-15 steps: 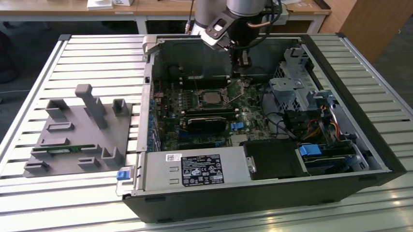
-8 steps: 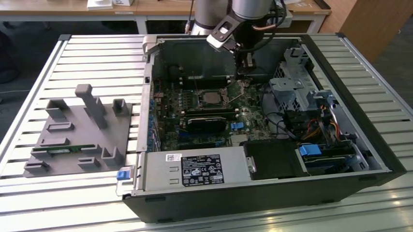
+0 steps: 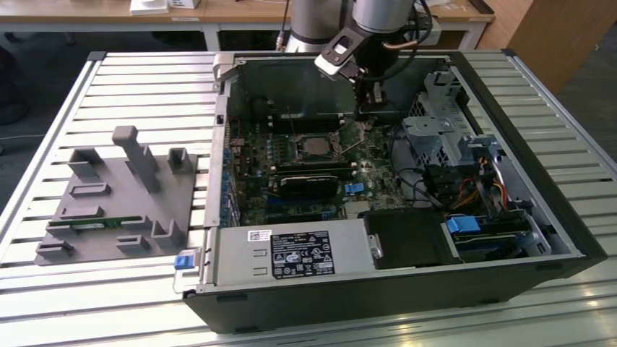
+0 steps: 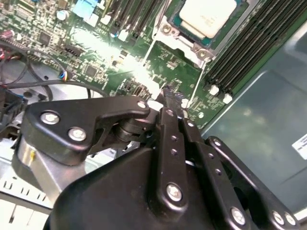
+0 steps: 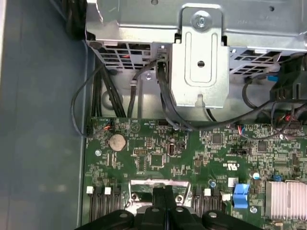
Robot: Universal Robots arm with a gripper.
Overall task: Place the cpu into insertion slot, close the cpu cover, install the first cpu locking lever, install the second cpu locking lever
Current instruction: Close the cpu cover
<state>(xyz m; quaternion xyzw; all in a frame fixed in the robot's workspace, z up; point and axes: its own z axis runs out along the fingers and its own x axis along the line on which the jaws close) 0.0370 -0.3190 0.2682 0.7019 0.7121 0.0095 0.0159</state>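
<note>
Claw: black fingertips drawn together in both wrist views. I cannot tell whether anything thin is nipped between them. It hangs low over the green motherboard, just beside the socket's metal edge. In the exterior view it sits deep inside the open computer case.

Cpu: silvery top up, lying flat in the insertion slot, near the claw but not touching it.

Cpu cover: metal frame lying around the chip, which shows through its window. I cannot tell if it is fully down.

Wire lever: thin rod slanting up from the socket toward the claw.

Memory slots: long black rows flanking the socket.

Grey fixture: on the slatted worktop, close beside the case, at the exterior view's left.
</note>
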